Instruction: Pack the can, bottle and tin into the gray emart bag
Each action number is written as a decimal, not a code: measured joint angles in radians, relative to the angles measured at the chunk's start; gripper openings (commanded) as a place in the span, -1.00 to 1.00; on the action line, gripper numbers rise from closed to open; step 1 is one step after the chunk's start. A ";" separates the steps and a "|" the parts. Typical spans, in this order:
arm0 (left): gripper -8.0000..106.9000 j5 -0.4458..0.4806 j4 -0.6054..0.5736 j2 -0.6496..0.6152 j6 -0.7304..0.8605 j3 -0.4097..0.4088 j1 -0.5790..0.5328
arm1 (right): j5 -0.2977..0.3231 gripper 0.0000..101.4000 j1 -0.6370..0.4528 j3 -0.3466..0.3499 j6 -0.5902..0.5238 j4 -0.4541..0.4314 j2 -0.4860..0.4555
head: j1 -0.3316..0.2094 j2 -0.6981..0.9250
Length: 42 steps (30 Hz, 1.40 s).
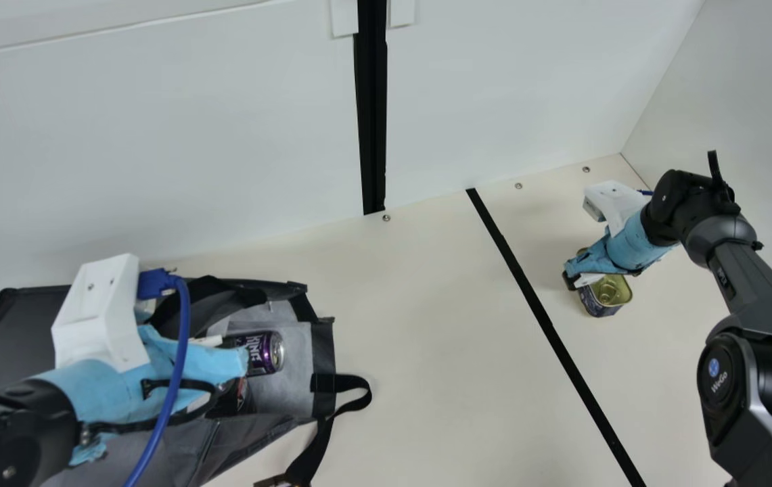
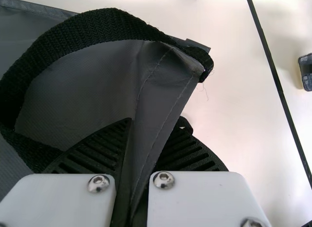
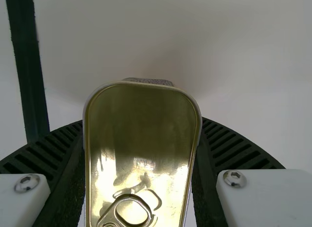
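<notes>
Since the packing seems to be down to its last piece, the left gripper (image 2: 155,123) pinches the edge of the gray emart bag (image 1: 294,396) at the left, probably to keep its mouth wide. Inside it lies the can (image 1: 265,353), purple with a silver end, beside a dark, red-marked thing (image 1: 239,398) (the bottle, I'd guess, though it is too covered to be sure). To the right, beyond the black strip (image 1: 548,325), the right gripper (image 3: 142,120) has the tin (image 1: 607,295) clasped by its sides; whether it is off the counter (image 1: 426,352) I cannot tell. The next move calls for a straight lift, then a carry left over the strip into the bag. The tin is boxy with rounded corners, its gold, shiny lid uppermost with a ring pull, its side dark and patterned.
</notes>
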 measured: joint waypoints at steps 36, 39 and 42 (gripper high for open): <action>-0.68 0.000 0.000 0.000 0.000 0.000 0.000 | 0.053 -1.00 0.160 0.038 0.002 0.007 -0.191 | 0.000 0.002; -0.68 0.000 0.000 0.000 0.000 0.000 0.000 | 0.053 -1.00 0.174 0.055 0.002 -0.001 -0.209 | 0.000 0.000; -0.68 0.000 0.000 0.000 0.000 0.000 0.000 | 0.054 -1.00 0.186 0.069 0.002 -0.001 -0.224 | 0.000 0.002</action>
